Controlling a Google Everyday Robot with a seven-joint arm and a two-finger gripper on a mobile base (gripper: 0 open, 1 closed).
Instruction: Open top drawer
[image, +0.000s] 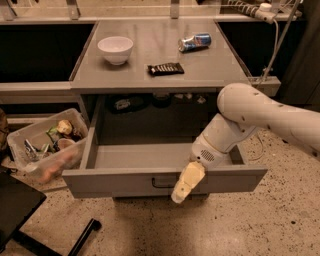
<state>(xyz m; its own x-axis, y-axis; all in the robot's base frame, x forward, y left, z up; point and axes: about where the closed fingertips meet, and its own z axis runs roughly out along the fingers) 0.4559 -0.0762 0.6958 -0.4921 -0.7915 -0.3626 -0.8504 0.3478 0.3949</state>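
The top drawer (115, 183) of the grey cabinet stands pulled far out toward the camera. Its grey tray interior (145, 156) is bare but for a few small items at the back. A small black bar handle (161, 183) sits at the centre of its wide front. My gripper (181, 188), cream-coloured at the end of a white arm (250, 112), hangs over the drawer's front edge, right next to the handle on its right side and pointing down and left. Lower drawers are hidden beneath the open one.
On the cabinet top stand a white bowl (115, 49), a crushed can (194, 42) and a black snack bar (165, 69). A clear plastic bin (45, 145) of clutter sits at the left. A black chair base (20, 210) lies bottom left. A cable (272, 45) hangs at the right.
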